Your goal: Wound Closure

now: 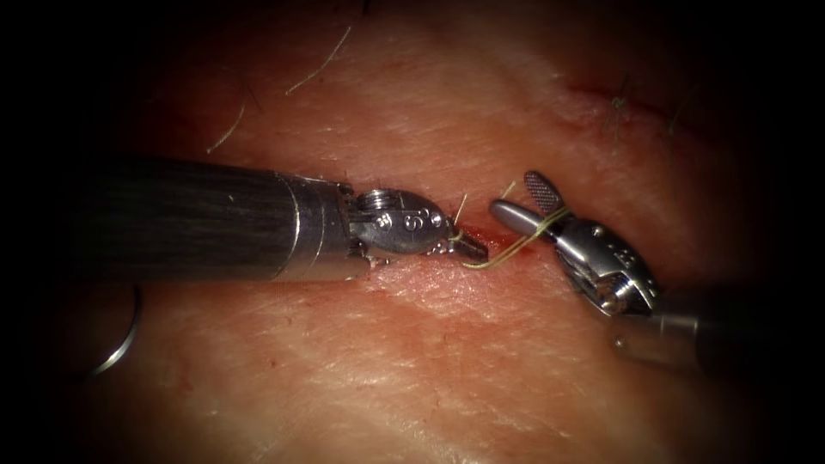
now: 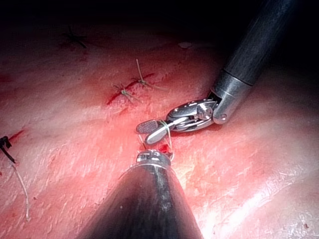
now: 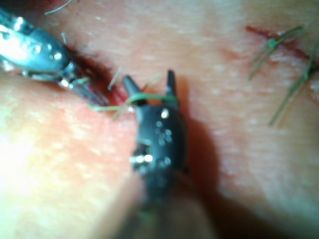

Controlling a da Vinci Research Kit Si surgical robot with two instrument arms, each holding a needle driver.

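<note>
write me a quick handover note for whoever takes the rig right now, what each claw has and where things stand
Left claw: shut on the thin yellow-green thread at the red cut in the pale pink pork tissue.
Right claw: open, holding nothing; the thread lies across the root of its jaws and runs back to the left claw.
Curved steel needle: free of both tools, lying on the tissue at far left, not in the tissue.
Done: tied stitches with cut green ends sit farther along the cut.
Left: the thread at this site is not yet trimmed; whether its knot is finished cannot be told.
</note>
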